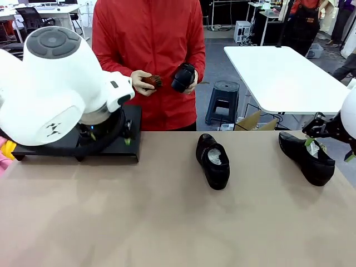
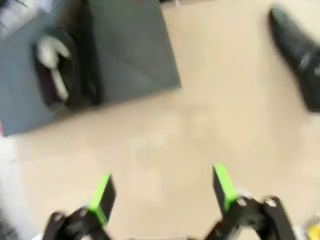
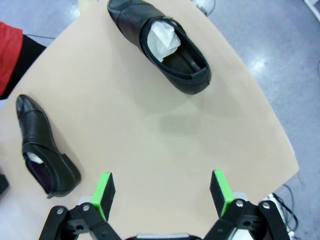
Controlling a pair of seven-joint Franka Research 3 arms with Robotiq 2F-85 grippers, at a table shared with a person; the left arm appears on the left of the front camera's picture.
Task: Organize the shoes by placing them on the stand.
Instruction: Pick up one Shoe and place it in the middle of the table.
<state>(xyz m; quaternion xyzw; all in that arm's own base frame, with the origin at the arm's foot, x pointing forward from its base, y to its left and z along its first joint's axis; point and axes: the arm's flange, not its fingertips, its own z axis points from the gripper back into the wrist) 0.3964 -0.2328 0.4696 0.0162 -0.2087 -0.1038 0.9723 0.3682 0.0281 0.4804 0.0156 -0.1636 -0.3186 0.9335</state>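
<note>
Hanging over the left end of the surface (image 1: 167, 222), the left arm (image 1: 55, 83) is holding its jaws wide apart with nothing between them. In its blurred wrist view the green pads (image 2: 102, 196) are standing over bare tan top. Beyond them the stand (image 2: 130, 50) is sitting at the far left of the surface, and one shoe (image 2: 55, 70) with white paper inside is lying on it. In the front view the arm is hiding most of the stand (image 1: 132, 125).

A second shoe (image 1: 213, 161) is lying near the middle of the surface, well apart from the stand, with crumpled paper (image 1: 216, 156) showing in its opening. A third shoe (image 1: 307, 157) is lying toward the right edge. The right arm (image 1: 350, 114) is hanging just above it, its jaws also spread wide and gripping nothing. From the right wrist view that shoe (image 3: 160, 45) is lying ahead of the green pads (image 3: 220, 187), not between them, and the middle shoe (image 3: 45, 147) is lying off to one side.

Across the surface a person in a red jacket (image 1: 147, 50) is standing, holding a small brown brush (image 1: 154, 82) in one hand (image 1: 140, 83) and the fourth shoe (image 1: 182, 77) in the other hand (image 1: 193, 83), above and behind the surface.
</note>
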